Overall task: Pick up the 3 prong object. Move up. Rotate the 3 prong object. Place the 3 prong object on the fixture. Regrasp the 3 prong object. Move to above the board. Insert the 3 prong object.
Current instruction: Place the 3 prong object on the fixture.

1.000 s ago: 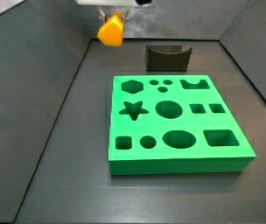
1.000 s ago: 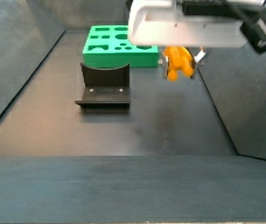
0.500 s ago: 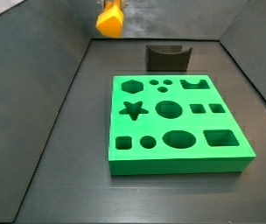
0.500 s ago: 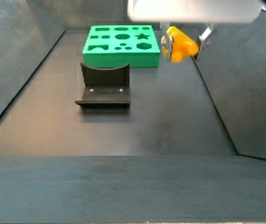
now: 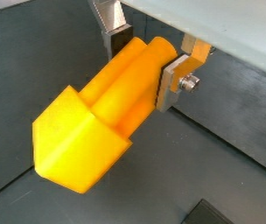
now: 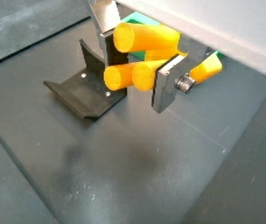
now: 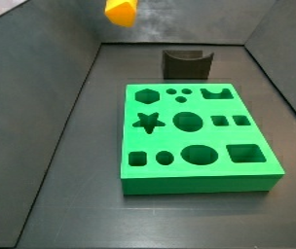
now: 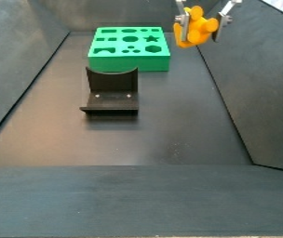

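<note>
The 3 prong object is an orange-yellow plastic piece held between the silver fingers of my gripper, which is shut on it. Its three stubby prongs show in a wrist view, sticking out past the finger. In a side view the 3 prong object hangs high in the air in the gripper, well above the floor. In a side view only the 3 prong object shows at the upper edge. The dark fixture stands behind the green board.
The fixture sits on the dark floor in front of the board. In a wrist view the fixture lies below the gripper, with a bit of the board behind. Grey walls enclose the floor on both sides.
The gripper has risen with the 3 prong object, which now sits at the upper edge of both side views. The gripper's white body has left the frames.
</note>
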{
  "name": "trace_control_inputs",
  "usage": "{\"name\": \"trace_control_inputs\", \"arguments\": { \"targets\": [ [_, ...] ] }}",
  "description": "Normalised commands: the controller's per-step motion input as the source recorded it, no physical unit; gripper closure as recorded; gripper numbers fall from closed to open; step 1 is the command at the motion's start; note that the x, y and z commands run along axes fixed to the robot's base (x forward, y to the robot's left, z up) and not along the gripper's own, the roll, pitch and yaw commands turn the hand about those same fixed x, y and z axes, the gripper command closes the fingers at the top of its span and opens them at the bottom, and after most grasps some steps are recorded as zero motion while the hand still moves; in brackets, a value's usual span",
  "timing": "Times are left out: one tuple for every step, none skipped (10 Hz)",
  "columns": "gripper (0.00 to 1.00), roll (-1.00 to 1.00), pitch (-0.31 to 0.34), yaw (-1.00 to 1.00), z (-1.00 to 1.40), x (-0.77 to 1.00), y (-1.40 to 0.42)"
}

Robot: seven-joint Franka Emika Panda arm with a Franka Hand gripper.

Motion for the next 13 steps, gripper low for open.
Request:
{"name": "trace_control_inputs", "arguments": {
  "targets": [
    [1.0,-0.04,-0.006,0.31,-0.2,1.0,-0.39],
    [1.0,0.0,-0.001,0.25,-0.18,1.0,-0.34],
    [1.0,0.02,0.012,0.17,-0.16,1.0,-0.29],
    [1.0,0.04,0.021,0.1,-0.15,1.0,-0.25],
    [1.0,0.06,0.023,0.07,-0.14,1.0,-0.22],
    [1.0,0.08,0.024,0.06,-0.13,1.0,-0.2],
    [1.0,0.1,0.032,0.04,-0.12,1.0,-0.16],
    [1.0,0.12,0.037,0.04,-0.11,1.0,-0.14],
    [1.0,0.13,0.043,0.04,-0.1,1.0,-0.11],
    [1.0,0.13,0.048,0.03,-0.09,1.0,-0.09],
    [1.0,0.12,0.052,0.03,-0.08,1.0,-0.07],
    [1.0,0.11,0.063,0.03,-0.07,1.0,-0.05],
    [1.0,0.11,0.071,0.03,-0.06,0.93,-0.04]
  ]
}}
